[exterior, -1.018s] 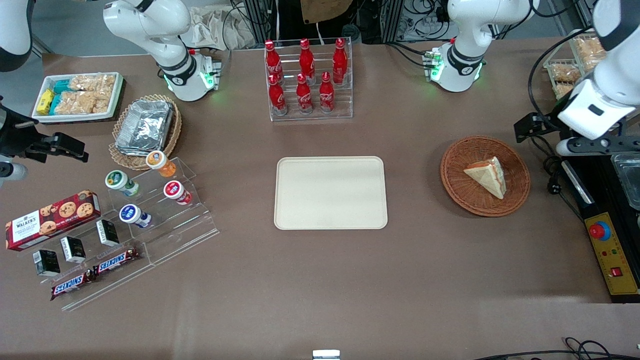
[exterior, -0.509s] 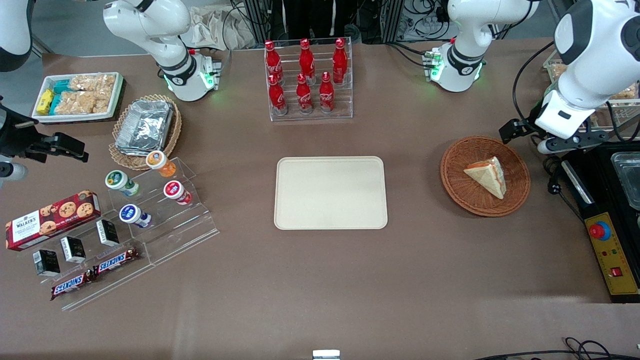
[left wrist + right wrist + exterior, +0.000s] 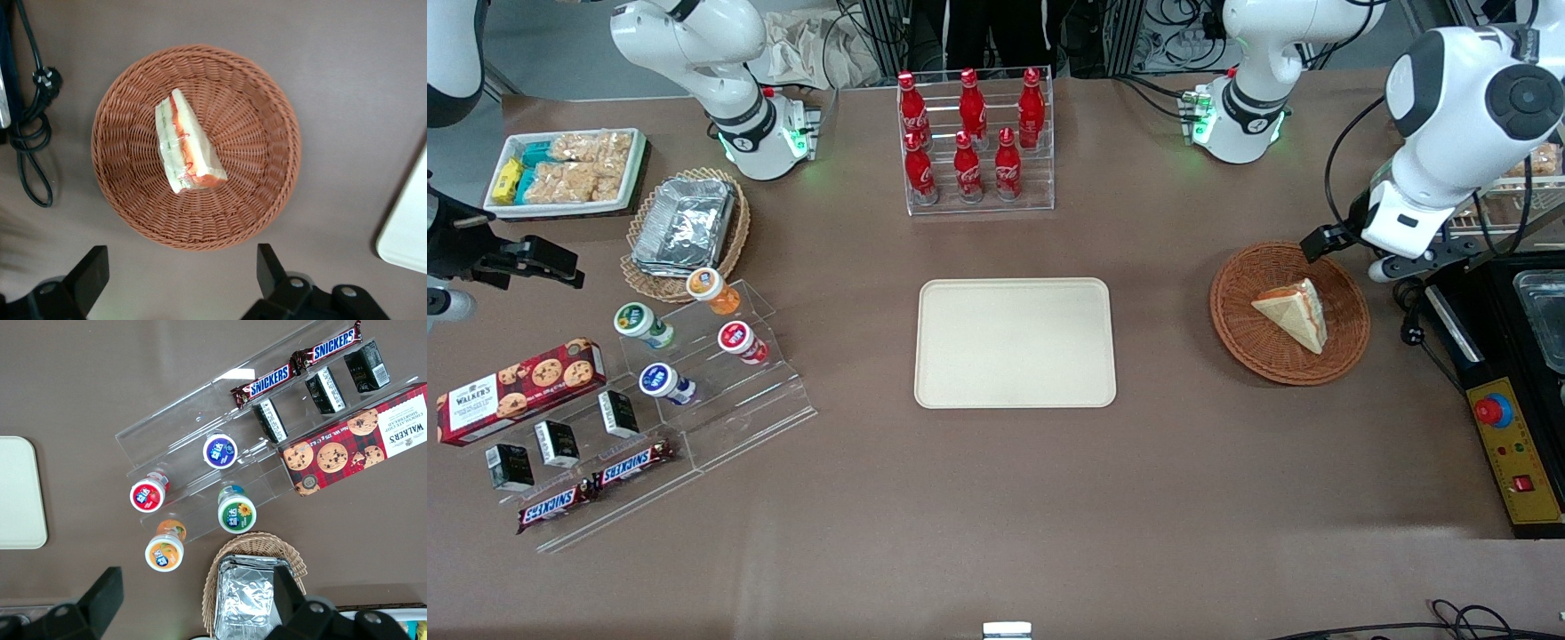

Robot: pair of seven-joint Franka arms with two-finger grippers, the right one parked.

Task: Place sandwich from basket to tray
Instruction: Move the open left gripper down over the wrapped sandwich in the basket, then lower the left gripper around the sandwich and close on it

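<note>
Both fingers of the left gripper stand spread wide apart with nothing between them, hanging above the table just off the basket's rim, at the edge farther from the front camera and toward the working arm's end. From the front, the gripper shows as a dark tip at that rim, not touching the wicker. Nothing lies between the fingers and the basket's contents; the bowl is uncovered from above. Beside the basket, toward the working arm's end, a looped black cable with a plug lies on the brown table, and a black control box with a red button sits near it. The cream tray lies flat in the middle of the table, well apart from the basket, its surface bare; a corner of the tray shows in the wrist camera. A clear rack of red bottles stands farther from the front camera than the tray. The sandwich lies in the basket, roughly central, resting on the woven floor. It is a pale triangular wedge of white bread; seen from the wrist, the sandwich shows a red-orange strip and green streaks along its cut edge, under what looks like clear wrap.
</note>
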